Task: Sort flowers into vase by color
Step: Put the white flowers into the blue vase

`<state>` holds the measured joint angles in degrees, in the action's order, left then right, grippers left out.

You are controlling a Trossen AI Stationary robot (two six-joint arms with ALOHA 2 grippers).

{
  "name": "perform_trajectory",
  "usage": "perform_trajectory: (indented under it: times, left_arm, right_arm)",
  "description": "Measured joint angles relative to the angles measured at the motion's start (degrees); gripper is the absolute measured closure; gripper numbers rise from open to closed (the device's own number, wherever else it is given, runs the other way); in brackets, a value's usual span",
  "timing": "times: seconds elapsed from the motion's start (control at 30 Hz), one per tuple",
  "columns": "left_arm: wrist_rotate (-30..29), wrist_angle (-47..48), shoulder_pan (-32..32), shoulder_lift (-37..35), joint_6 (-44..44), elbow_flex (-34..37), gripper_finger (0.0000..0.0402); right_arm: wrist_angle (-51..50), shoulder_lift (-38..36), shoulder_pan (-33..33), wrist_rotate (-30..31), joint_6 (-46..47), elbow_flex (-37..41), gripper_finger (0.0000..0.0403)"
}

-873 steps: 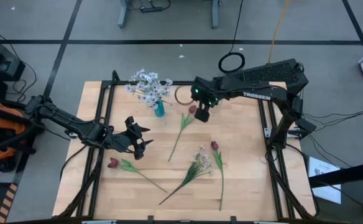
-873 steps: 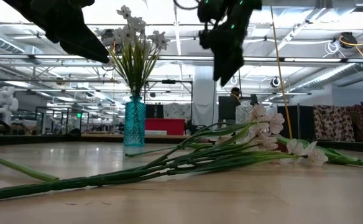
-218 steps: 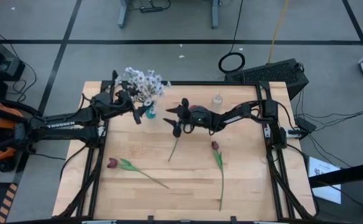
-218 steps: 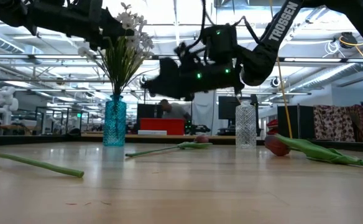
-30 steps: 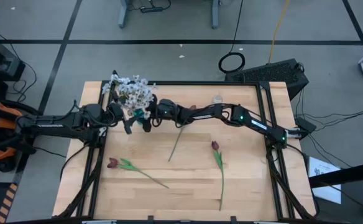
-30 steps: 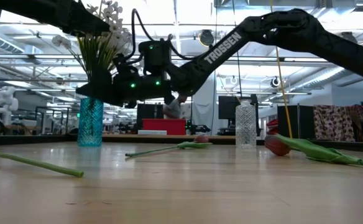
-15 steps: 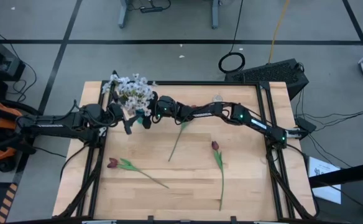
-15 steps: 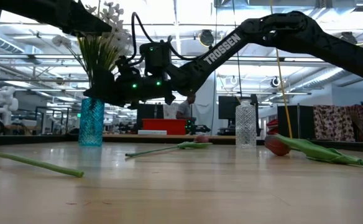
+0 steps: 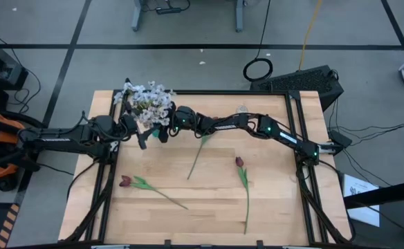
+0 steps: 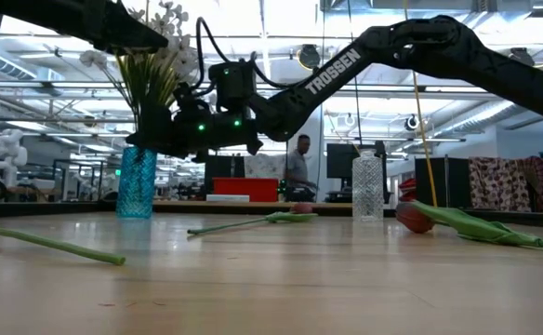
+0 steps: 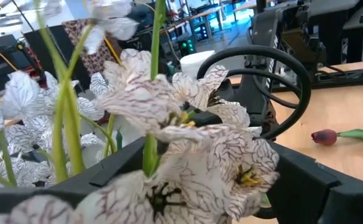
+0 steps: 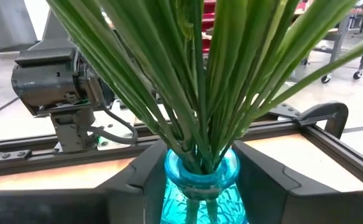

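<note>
A blue glass vase (image 9: 162, 128) (image 10: 137, 182) stands by its base on the table's far left part. It holds the sprays of white blossoms (image 9: 147, 101) (image 10: 156, 58) on green stems (image 12: 194, 81). My right gripper (image 12: 201, 186) reaches across from the right and is shut on the vase (image 12: 201, 177). My left gripper (image 11: 206, 180) is open up among the blossoms (image 11: 169, 118), with stems between its fingers; whether it touches them cannot be told. Three red tulips lie flat on the wood (image 9: 125, 181) (image 9: 239, 162) (image 9: 214, 122). My right gripper holds the blue vase at its shoulder, just below the neck (image 12: 172, 171), pinched between the two fingers (image 12: 138, 183), one on either side. The fingers come in level from the table's right. The vase stays upright, and its base looks set on the table.
A clear glass vase (image 9: 242, 109) (image 10: 367, 187) stands near the far edge, right of the middle. The tulip stems (image 9: 199, 152) (image 9: 245, 197) (image 9: 157, 191) stretch over the middle and near part of the board. A person (image 10: 299, 167) stands in the room behind.
My right gripper has moved across to the left to the vase, which has shifted a little to the left. The person behind the table has moved.
</note>
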<state>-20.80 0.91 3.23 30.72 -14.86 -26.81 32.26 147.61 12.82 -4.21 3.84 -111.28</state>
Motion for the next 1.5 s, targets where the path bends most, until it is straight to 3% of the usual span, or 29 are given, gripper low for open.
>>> perform_trajectory:
  times: [0.67,0.8,1.03,1.5]
  left_arm:
    - [-0.9,-8.7,0.6,2.7,-2.5,0.0,0.0113]
    - [-0.9,-7.8,0.7,2.8,-2.4,0.0,0.0114]
    - [4.5,-5.7,0.7,2.8,1.1,0.0,0.0113]
    - [2.6,3.5,0.7,1.0,5.6,0.0,0.0113]
  right_arm:
    - [-18.4,-6.3,2.6,2.7,-6.2,0.1,0.0262]
    - [-19.2,-6.4,3.1,2.5,-5.6,0.1,0.0262]
    - [-19.4,-6.5,3.1,2.8,-4.7,0.4,0.0262]
    - [-22.4,-6.6,3.7,2.5,-4.0,0.4,0.0262]
